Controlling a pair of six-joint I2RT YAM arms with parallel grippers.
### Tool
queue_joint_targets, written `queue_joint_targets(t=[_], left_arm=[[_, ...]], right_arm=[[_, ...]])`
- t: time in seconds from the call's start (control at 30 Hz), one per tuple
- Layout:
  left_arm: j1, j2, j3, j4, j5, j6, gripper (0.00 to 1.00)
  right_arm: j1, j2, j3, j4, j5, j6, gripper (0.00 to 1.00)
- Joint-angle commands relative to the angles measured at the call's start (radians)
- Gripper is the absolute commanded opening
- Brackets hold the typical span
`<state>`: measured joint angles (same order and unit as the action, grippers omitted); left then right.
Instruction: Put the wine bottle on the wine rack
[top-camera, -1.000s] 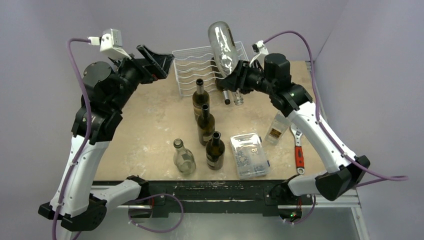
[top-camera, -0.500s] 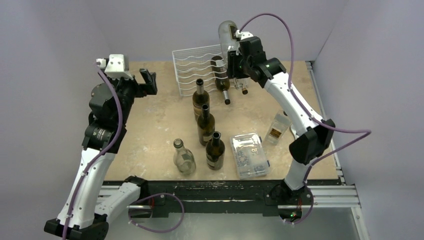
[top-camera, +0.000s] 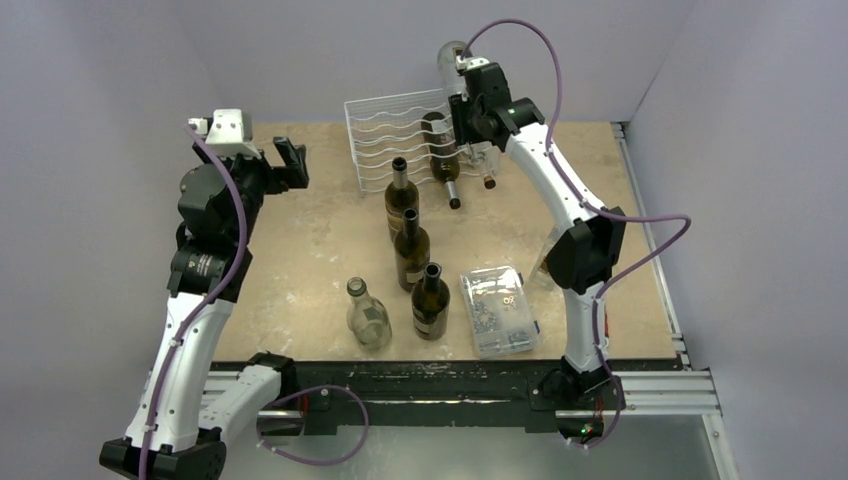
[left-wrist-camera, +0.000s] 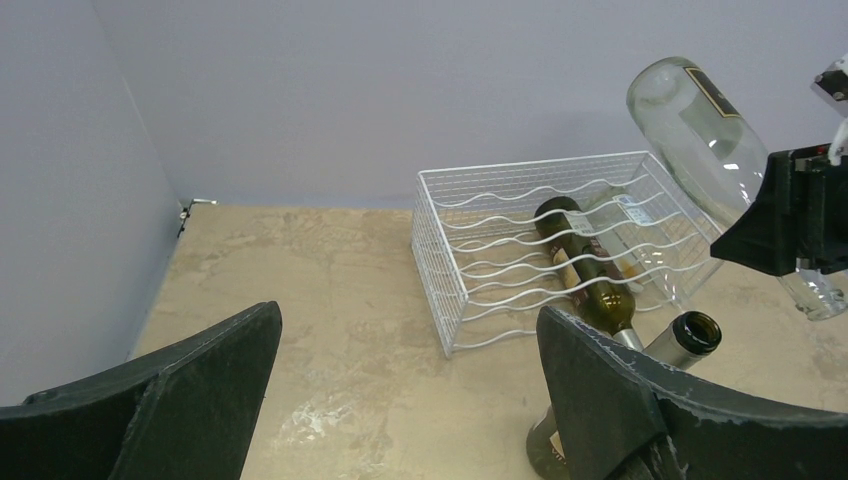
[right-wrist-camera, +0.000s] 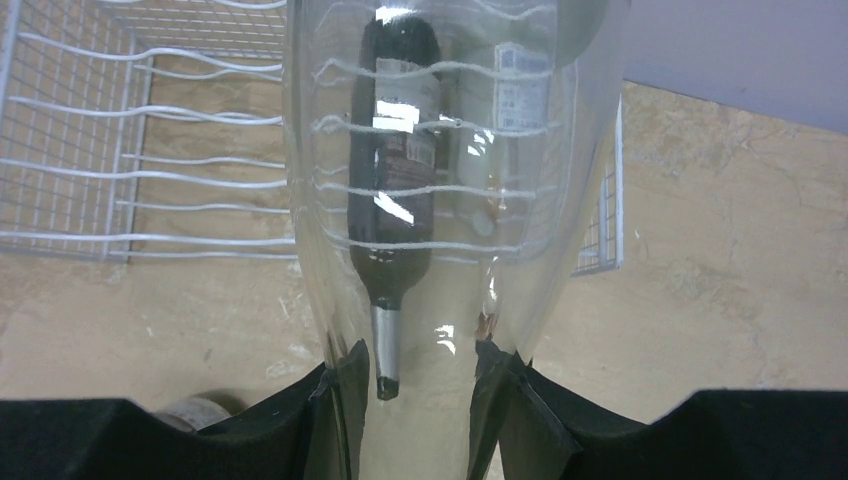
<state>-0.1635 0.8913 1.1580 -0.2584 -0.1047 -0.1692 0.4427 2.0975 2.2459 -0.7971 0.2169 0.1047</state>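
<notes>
**Top external view.**
- Entry 1: right gripper (top-camera: 466, 112). I logged it as partly closed on the neck of a clear glass wine bottle (top-camera: 455, 62). The bottle was tilted, base uppermost, and held in the air over the right end of the white wire rack with wavy cradles (top-camera: 385, 140). It lay in no cradle.
- Entry 2: the rack stood at the far side of the beige table (top-camera: 300, 260).
- Entry 3: dark glass bottle (top-camera: 438, 148), lying in the rack with its neck toward the arms.
- Entry 4: row of three dark upright bottles (top-camera: 411, 255), in front of the rack.
- Entry 5: short clear glass bottle (top-camera: 368, 318), left of the nearest dark one.
- Entry 6: clear plastic box of small parts (top-camera: 497, 312), to the right of that same bottle.
- Entry 7: left gripper (top-camera: 292, 162), spread wide and holding nothing, well left of the rack.

**Left wrist view.**
- I noted the left gripper (left-wrist-camera: 410, 325) with its jaws far apart and nothing between them.
- The rack (left-wrist-camera: 440, 250) stood ahead, with the dark glass bottle (left-wrist-camera: 580, 270) in a cradle right of centre.
- The clear glass wine bottle (left-wrist-camera: 700, 130) leaned above the rack's far right corner, base up.

**Right wrist view.**
- The right gripper (right-wrist-camera: 420, 395) had its black fingers (right-wrist-camera: 335, 420) pressed against both sides of the neck of the clear glass wine bottle (right-wrist-camera: 440, 250).
- Through the glass I saw the dark glass bottle (right-wrist-camera: 400, 170) and the rack's wires (right-wrist-camera: 90, 180).
</notes>
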Motion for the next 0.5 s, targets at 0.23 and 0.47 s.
queue_joint_targets(t=[0.23, 0.47], left_arm=[[0.019, 0.017, 0.020, 0.028, 0.065, -0.020, 1.00], [0.024, 0.037, 0.022, 0.027, 0.073, -0.028, 1.00]], right_arm=[[-0.076, 0.055, 0.188, 0.205, -0.012, -0.077, 0.00], [-0.091, 0.146, 0.246, 0.226, -0.012, -0.073, 0.00]])
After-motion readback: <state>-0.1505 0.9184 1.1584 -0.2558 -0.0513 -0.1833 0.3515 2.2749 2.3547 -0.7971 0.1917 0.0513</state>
